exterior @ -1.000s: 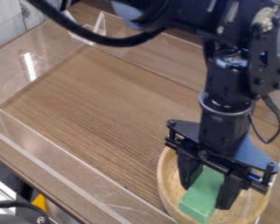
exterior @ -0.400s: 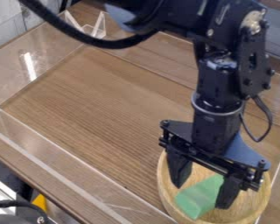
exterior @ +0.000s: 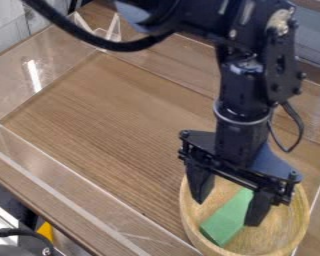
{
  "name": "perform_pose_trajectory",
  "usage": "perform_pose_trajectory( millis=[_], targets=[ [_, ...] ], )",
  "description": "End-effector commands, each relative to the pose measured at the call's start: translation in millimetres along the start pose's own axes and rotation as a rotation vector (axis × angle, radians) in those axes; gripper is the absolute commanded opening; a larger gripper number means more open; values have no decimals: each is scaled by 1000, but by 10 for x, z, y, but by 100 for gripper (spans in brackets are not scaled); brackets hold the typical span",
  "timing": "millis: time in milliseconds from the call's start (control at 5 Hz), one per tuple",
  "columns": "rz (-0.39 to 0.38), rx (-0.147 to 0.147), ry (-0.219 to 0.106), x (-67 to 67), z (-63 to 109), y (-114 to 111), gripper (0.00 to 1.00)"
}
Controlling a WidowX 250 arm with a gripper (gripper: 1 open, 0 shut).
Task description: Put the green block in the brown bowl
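The arm (exterior: pixel 250 75) reaches down from the upper part of the view, black, wrist vertical, gripper (exterior: pixel 234 203) pointing straight down over the bowl (exterior: pixel 190 205) at the lower right of the table (exterior: pixel 109 120). Gripper state: released, the two dark fingers (exterior: pixel 204 192) spread apart, one at each side of the block (exterior: pixel 231 216), with a visible gap at the near finger; whether the far finger touches the block cannot be told. The block is bright green, flat and elongated, lying inside the bowl, tilted so its long axis runs from lower left to upper right; its lower end sits near the bowl's front rim. The bowl is light tan wood with a thick rim, partly cut off by the bottom edge of the view; the gripper's crossbar hides its far side. The table surface is brown wood grain, enclosed by clear plastic walls (exterior: pixel 43 75) at the left and rear. A dark cable (exterior: pixel 109 35) loops from the upper left toward the arm. At the bottom left corner, below the table edge, some dark hardware with a yellow patch (exterior: pixel 43 232) shows, too small to identify.
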State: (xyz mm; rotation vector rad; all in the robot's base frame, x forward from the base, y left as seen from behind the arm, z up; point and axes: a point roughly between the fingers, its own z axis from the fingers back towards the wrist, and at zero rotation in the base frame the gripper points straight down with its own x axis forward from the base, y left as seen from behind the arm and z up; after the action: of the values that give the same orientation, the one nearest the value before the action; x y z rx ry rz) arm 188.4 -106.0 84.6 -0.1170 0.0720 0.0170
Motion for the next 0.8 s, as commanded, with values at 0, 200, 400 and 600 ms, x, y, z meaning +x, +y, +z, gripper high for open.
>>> perform_pose_trajectory(
  millis=[0, 200, 400, 600],
  targets=[
    [15, -3, -47, 78, 76, 34, 100],
    [28, -1, -65, 109, 107, 69, 100],
    [43, -3, -76, 129, 137, 99, 100],
    [62, -5, -84, 151, 161, 130, 100]
  ],
)
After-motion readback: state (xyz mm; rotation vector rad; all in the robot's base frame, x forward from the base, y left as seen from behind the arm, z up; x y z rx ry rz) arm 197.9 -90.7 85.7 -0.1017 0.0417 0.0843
